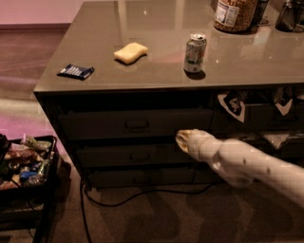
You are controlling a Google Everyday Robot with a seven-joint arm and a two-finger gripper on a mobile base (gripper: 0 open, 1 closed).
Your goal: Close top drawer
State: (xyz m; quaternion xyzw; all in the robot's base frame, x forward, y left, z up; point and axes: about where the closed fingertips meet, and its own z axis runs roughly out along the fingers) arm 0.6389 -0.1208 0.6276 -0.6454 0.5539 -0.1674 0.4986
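Note:
The top drawer (135, 124) is the wide dark front just under the counter, with a small rectangular pull (137, 125) at its centre. Its front stands about in line with the shallower drawers below (137, 155), and its inside is hidden. My gripper (183, 140) is at the end of the white arm (237, 159) that reaches in from the lower right. It sits just in front of the drawer's right end.
On the counter (156, 78) lie a yellow sponge (130, 52), a drink can (195, 52), a blue packet (75, 71) and a jar (235, 14). Drawers at the right (232, 107) have cloth and paper sticking out. A cluttered cart (23, 161) stands at left. A cable (142, 192) lies on the floor.

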